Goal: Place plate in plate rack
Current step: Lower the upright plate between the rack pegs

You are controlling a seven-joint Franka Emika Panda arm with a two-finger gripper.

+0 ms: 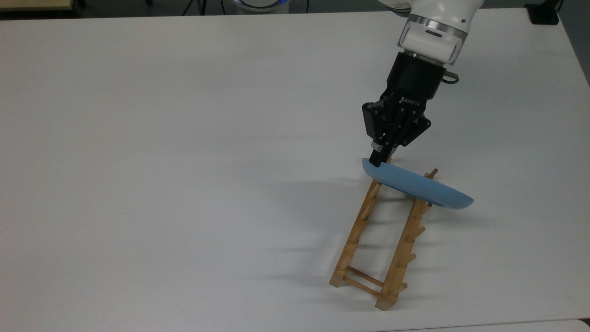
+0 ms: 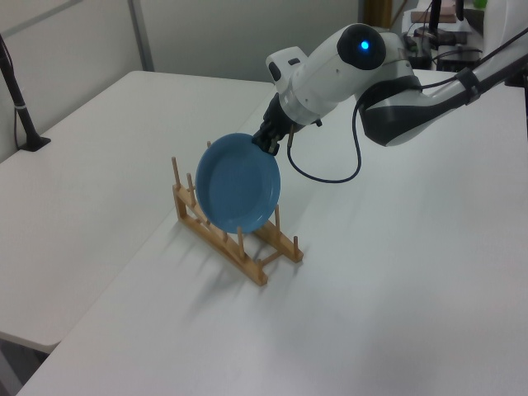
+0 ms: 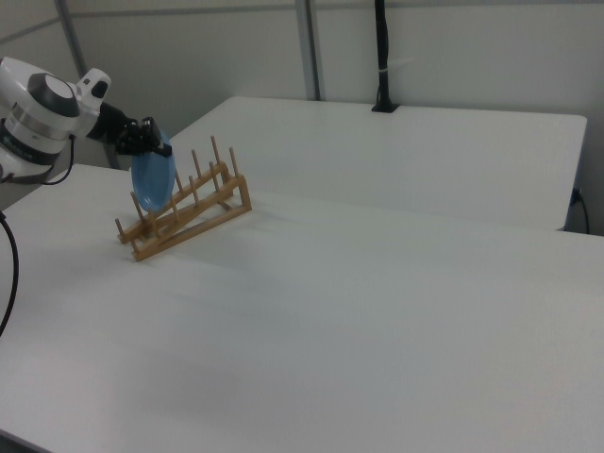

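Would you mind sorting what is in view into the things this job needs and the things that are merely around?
Part of the job:
- plate, standing on edge among the rack's pegs
- plate rack
- gripper, shut on the plate's rim

Just around:
- white table
- black pole at the far table edge

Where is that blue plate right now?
The plate stands on edge among the pegs of the plate rack, toward the rack's near, right-hand end in the left view, with the gripper clamped on its upper rim.

Your top view looks steeply down on the table (image 1: 184,161); your left and right views face it from opposite sides, all sharing the rack (image 1: 382,240).
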